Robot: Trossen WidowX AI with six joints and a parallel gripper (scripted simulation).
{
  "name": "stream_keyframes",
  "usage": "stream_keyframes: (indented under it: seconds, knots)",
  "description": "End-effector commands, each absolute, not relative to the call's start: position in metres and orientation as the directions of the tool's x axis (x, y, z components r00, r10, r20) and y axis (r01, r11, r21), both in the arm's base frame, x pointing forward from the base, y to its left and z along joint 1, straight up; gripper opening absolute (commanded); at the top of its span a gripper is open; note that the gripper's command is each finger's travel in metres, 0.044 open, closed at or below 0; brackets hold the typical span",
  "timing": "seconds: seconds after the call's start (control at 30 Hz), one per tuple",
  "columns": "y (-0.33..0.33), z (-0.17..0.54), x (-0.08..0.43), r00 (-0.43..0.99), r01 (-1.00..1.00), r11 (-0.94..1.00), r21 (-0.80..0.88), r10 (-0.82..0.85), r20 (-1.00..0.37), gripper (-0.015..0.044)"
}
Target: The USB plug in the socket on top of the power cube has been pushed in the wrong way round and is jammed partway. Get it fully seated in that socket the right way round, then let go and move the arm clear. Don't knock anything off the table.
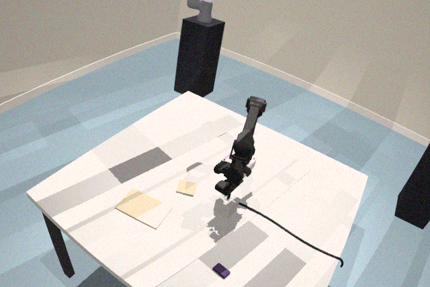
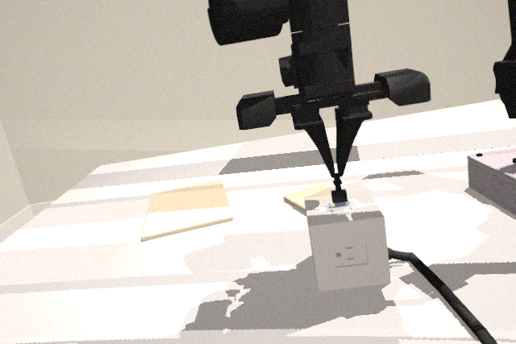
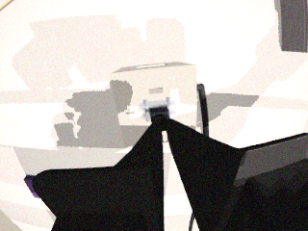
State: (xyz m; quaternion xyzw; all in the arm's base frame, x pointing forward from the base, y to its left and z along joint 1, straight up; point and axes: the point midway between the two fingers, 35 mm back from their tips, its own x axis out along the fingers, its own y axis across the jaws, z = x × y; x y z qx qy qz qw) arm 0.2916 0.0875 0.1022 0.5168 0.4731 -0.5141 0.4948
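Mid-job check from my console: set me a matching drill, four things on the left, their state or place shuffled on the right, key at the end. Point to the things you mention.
Things
1. gripper (image 2: 338, 175) (image 3: 162, 125)
2. power cube (image 2: 349, 248) (image 3: 180, 89)
3. dark purple block (image 1: 221, 270) (image 3: 30, 187)
4. black cable (image 1: 291, 232) (image 2: 443, 290) (image 3: 203, 108)

Places or states
A. lying apart from the power cube, solid and small
B. running from the cube's side across the table
C. shut on the black plug (image 2: 339, 196) (image 3: 159, 114)
D. pale, standing under the plug, outlet on one side face

Pairs: 1-C, 2-D, 3-A, 4-B

Top looks down from afar; exterior and wrist share the cube (image 2: 350, 248) (image 3: 180, 79) closely.
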Motion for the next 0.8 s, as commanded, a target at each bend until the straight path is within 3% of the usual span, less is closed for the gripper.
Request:
stream_keyframes:
  seconds: [0.0,0.77]
  knots:
    - [0.0869,0.1010,0.2918,0.024,0.998,-0.059,0.025,-0.025,-0.999,0.0000]
    - [0.0869,0.0982,0.2918,0.024,0.998,-0.059,0.025,-0.025,-0.999,0.0000]
